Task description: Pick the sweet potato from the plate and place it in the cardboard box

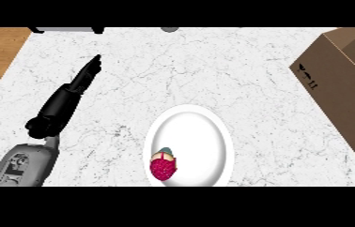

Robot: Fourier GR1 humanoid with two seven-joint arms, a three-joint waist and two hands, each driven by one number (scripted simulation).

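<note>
Magenta sweet potato point(164, 167) lies at the seven o'clock edge of the white plate point(201, 127), at about four o'clock from the left hand point(75, 87), well apart. That hand rests on the marble counter point(208, 66), fingers straight and pressed together. The cardboard box point(331, 76) stands at two o'clock from the plate, with bare counter between.

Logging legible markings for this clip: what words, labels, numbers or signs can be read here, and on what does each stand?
No words or numbers can be read.
Cardboard box: small black printed symbols on its side, seemingly handling marks with arrows; too small to read.
Left forearm: faint dark marking on the grey casing; not legible.
Plate, sweet potato, counter, left hand: no markings.
</note>
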